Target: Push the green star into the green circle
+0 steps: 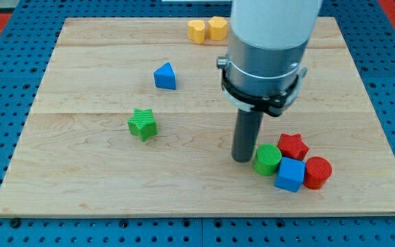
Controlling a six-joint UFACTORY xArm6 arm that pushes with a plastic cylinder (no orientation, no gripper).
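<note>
The green star (142, 124) lies on the wooden board, left of centre. The green circle (267, 159) stands at the lower right, in a cluster with other blocks. My tip (242, 159) rests on the board just left of the green circle, very close to it or touching. The green star is well to the left of my tip, a little higher in the view. The arm's wide body hides part of the board above the tip.
A red star (293, 145), a blue cube (290, 174) and a red circle (317, 172) crowd the green circle on its right. A blue triangle (164, 76) lies above the green star. Two yellow blocks (207, 29) sit at the board's top edge.
</note>
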